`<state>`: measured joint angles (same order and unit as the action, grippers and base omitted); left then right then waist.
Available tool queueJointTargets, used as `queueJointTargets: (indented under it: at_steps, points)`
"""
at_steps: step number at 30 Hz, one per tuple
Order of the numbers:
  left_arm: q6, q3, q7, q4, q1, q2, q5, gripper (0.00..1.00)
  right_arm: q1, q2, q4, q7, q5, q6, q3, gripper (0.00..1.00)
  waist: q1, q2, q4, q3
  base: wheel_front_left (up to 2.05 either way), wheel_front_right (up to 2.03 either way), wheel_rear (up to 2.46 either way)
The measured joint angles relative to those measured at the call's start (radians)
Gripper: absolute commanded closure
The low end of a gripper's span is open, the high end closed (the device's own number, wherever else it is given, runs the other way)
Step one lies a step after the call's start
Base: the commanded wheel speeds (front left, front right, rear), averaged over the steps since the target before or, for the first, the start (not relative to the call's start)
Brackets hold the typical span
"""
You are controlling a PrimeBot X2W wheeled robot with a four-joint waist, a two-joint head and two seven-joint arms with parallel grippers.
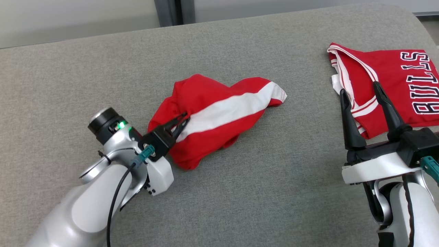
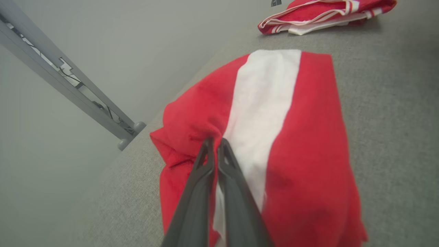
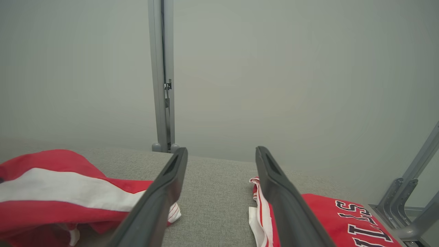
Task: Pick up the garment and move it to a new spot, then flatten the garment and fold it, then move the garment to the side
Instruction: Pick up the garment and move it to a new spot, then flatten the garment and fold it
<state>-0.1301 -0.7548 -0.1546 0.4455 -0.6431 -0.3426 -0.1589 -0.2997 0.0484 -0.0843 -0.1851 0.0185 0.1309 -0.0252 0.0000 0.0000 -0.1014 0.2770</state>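
- Red with a broad white stripe, the crumpled, soft sports garment (image 1: 219, 113) lies in a heap on the grey woven-fabric surface (image 1: 240, 192). It is well apart from the flat red "BULLS" jersey with white trim (image 1: 394, 79), on that jersey's left as the robot faces it.
- The left gripper (image 1: 184, 118) reaches in low at the end of the garment farthest from the jersey. Its two dark fingers are drawn almost together, with a fold of red cloth nipped between the tips, right beside the white stripe.
- A pinch at one end looks meant for lifting the heap so that it hangs and opens, which is the pick-up step of the task.
- The right gripper (image 1: 360, 90) stands wide apart and holds nothing, poised above the jersey's near left corner and clear of the garment. There it seems to wait out of the left arm's way, ready to take a second corner for flattening.
- The jersey lies at the surface's right end and runs out of the head view, so I judge it already dealt with and best left undisturbed.
- Open room: bare grey fabric stretches between garment and jersey, and also nearer the robot than the jersey. Either patch would take a spread garment.
- Edges: the surface's far edge runs behind the jersey, with a pale wall beyond. Carrying the garment that way risks cloth draping over the edge.
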Motion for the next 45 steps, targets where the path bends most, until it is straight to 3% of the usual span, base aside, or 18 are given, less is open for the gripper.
queueJointTargets:
  at_steps: [1, 3, 4, 5, 11, 15, 23, 32, 37, 45]
  points:
    - [0.0, -0.014, -0.005, 0.028, 0.0, 0.001, 0.003, 0.94, 0.0, 0.0, -0.003, 0.0, 0.0, 0.0, -0.002, 0.0, 0.0, 0.0001, 0.004, 0.0, 0.0, 0.0, 0.0]
    - [0.0, -0.03, -0.012, 0.075, 0.001, 0.01, -0.001, 0.55, 0.0, 0.0, -0.007, 0.001, -0.001, 0.0, -0.006, 0.0, 0.0, 0.0, 0.013, -0.001, 0.0, 0.0, 0.0]
    - [0.0, -0.032, -0.023, 0.091, 0.001, 0.014, -0.004, 0.09, 0.0, 0.0, -0.009, 0.001, -0.002, 0.0, -0.004, 0.0, -0.0001, 0.0, 0.018, -0.001, 0.0, 0.0, 0.0]
    - [0.0, -0.026, -0.032, 0.106, 0.001, 0.022, -0.015, 0.0, -0.001, 0.0, -0.012, 0.002, -0.004, 0.0, -0.003, 0.0, -0.0001, 0.0, 0.023, -0.002, 0.0, 0.0, 0.0]
    - [0.032, 0.031, -0.081, 0.138, 0.005, 0.057, -0.08, 0.0, 0.002, 0.0, -0.023, 0.012, -0.019, 0.0, 0.009, 0.0, 0.0, 0.0, 0.057, -0.026, 0.0, 0.0, 0.0]
    - [0.077, 0.106, -0.099, 0.098, 0.035, 0.064, -0.138, 0.0, 0.01, 0.0, -0.026, 0.018, -0.021, 0.0, 0.009, 0.0, 0.0, 0.0, 0.081, -0.057, 0.0, 0.0, 0.0]
    - [0.198, 0.315, -0.106, -0.138, 0.19, 0.052, -0.2, 0.0, 0.045, 0.0, -0.025, 0.033, -0.023, 0.0, 0.015, 0.0, 0.0, 0.0, 0.132, -0.113, 0.0, 0.0, 0.0]
    - [0.27, 0.516, -0.107, -0.289, 0.428, 0.14, -0.189, 0.0, 0.07, -0.001, -0.035, 0.038, -0.025, 0.0, 0.023, 0.0, 0.0, 0.0, 0.166, -0.141, 0.0, 0.0, 0.0]
    - [0.242, 0.571, -0.107, -0.312, 0.503, 0.208, -0.146, 0.0, 0.079, 0.0, -0.049, 0.038, -0.025, 0.0, 0.034, 0.0, 0.0, 0.0, 0.177, -0.138, 0.0, 0.0, 0.0]
    - [0.177, 0.588, -0.107, -0.28, 0.489, 0.255, -0.076, 0.0, 0.042, -0.001, -0.163, 0.039, 0.015, 0.0, 0.103, 0.0, -0.0001, 0.0, 0.205, -0.107, 0.0, 0.0, 0.0]
